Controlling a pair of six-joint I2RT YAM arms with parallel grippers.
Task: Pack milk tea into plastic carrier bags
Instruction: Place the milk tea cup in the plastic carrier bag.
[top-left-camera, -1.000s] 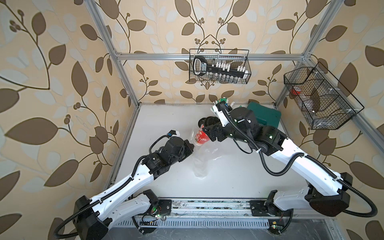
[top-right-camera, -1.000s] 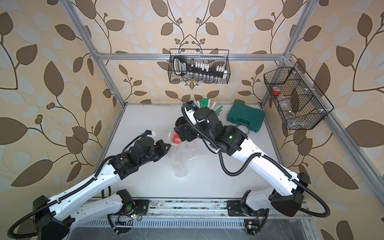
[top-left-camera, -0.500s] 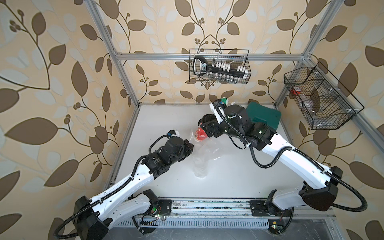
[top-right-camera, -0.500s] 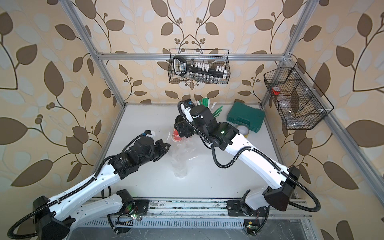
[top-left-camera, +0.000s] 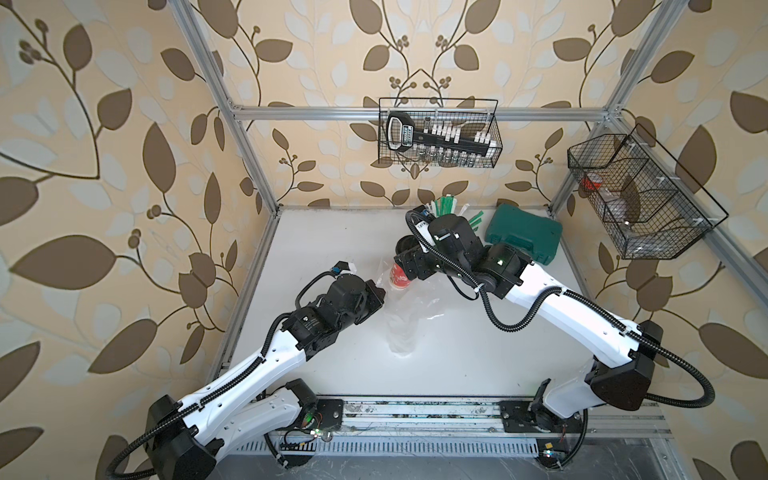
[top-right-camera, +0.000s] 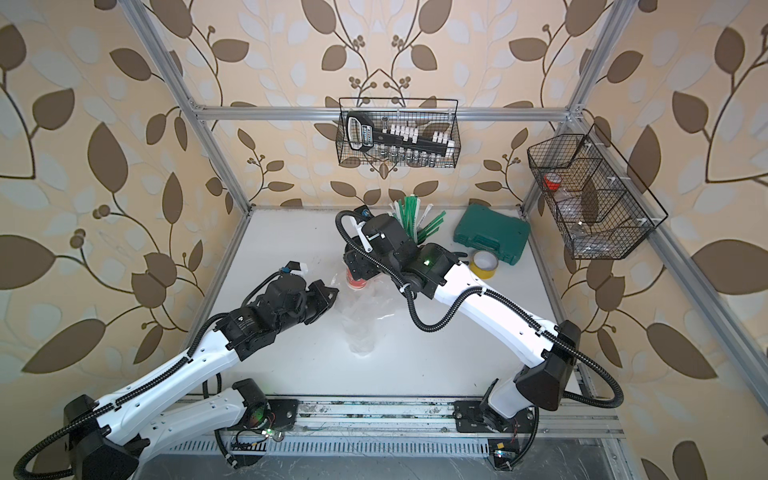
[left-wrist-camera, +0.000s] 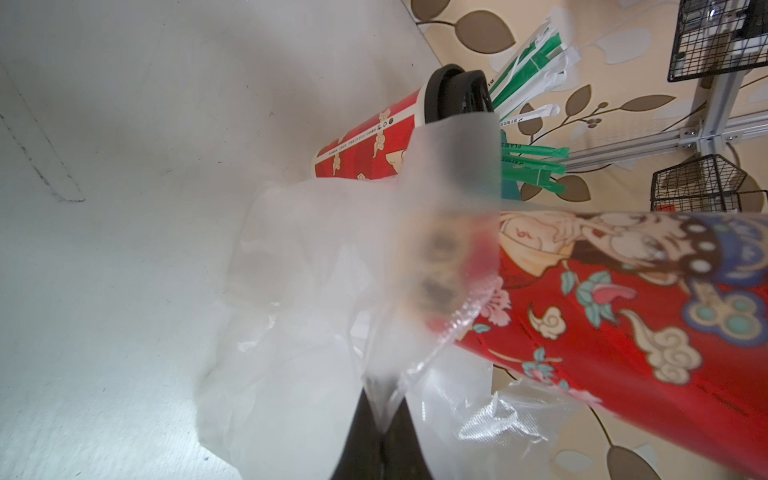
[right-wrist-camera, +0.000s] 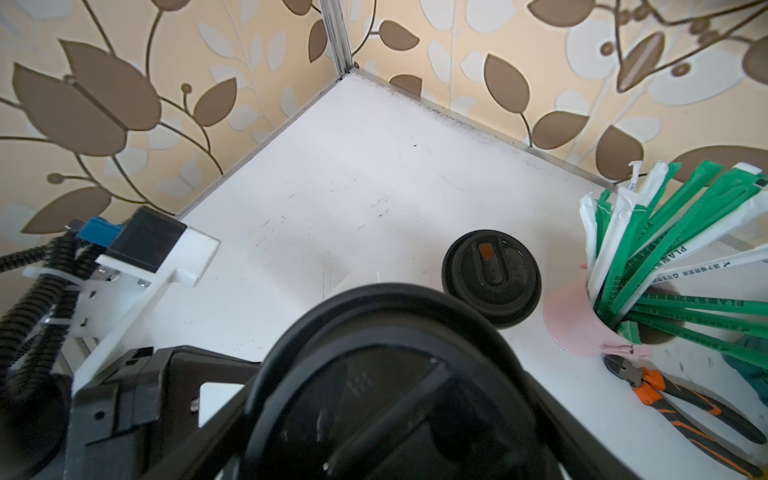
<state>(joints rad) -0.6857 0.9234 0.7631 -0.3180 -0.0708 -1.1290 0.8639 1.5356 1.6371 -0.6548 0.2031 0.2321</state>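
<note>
At the bag's left edge, the left gripper (left-wrist-camera: 381, 424) has its jaws pressed together on a fold of the film. The clear, crinkly plastic bag (top-left-camera: 404, 328) lies slumped on the white table (top-left-camera: 332, 249), its mouth raised toward the back wall. Just above that mouth a red cup (left-wrist-camera: 623, 324) hangs tilted, base toward the bag; whether the base is inside cannot be told. Its paper wall is printed with pale clouds, flowers and a cartoon figure in a beaded blue headdress, and a black domed lid (right-wrist-camera: 374, 374) caps it. The right gripper (top-left-camera: 409, 268) is clamped round this cup, jaws wide. Behind the bag a second cup (left-wrist-camera: 370, 145), with the same red print and black lid, stands on the table; its small lettering is too fine to read. Right of the bag and farther back, a pink cup (right-wrist-camera: 573, 320) holds green-and-white straws (top-right-camera: 409, 216) whose wrappers read "PLA". Farther right lies a green case (top-left-camera: 523, 235).
</note>
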